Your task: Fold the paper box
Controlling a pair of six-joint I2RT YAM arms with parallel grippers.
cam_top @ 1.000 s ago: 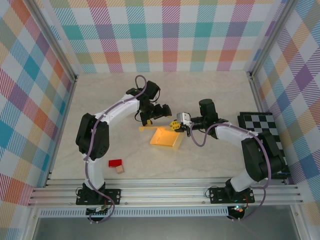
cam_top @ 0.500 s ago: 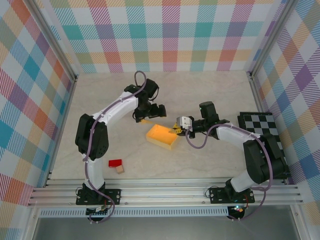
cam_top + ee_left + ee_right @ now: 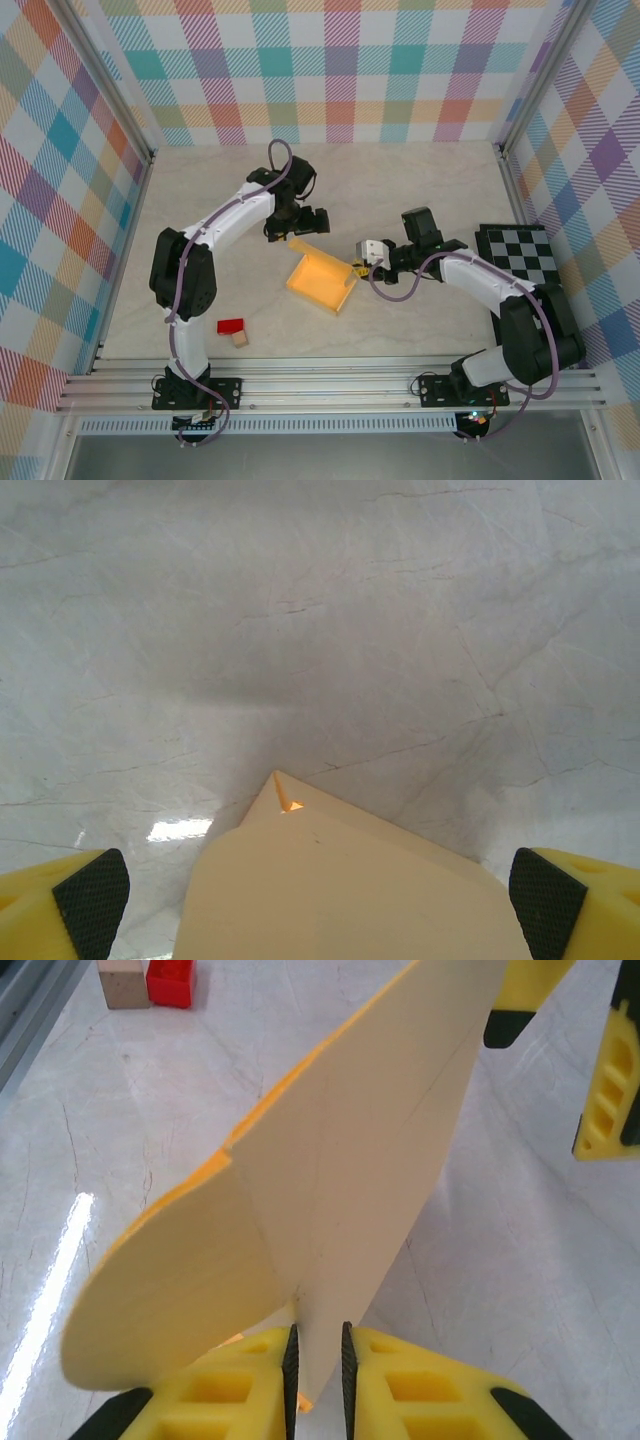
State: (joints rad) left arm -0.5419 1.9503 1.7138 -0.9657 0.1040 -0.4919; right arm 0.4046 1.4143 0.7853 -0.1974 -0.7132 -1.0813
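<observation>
Paper box (image 3: 318,280) is pale yellow-orange card, part folded into a shallow open tray with raised walls, at the middle of the table (image 3: 420,190). The right gripper (image 3: 358,262) is at its 3 o'clock edge. In the right wrist view, the right gripper (image 3: 317,1350) has its pads slightly apart at one thin upright wall of the paper box (image 3: 360,1160), which rises curved and creased. The same view shows the red block (image 3: 172,982) and the wooden cube (image 3: 124,982) far off at 11 o'clock.

The left gripper (image 3: 298,232) hangs at the box's 12 o'clock corner. In the left wrist view, the left gripper (image 3: 320,905) is spread wide, and a pointed corner of the box (image 3: 340,890) lies between the fingers, touching neither.

From above, the red block (image 3: 231,326) and cube (image 3: 239,340) sit at the box's 7 o'clock.

A second ago the box lay flatter and slightly farther toward 3 o'clock.
</observation>
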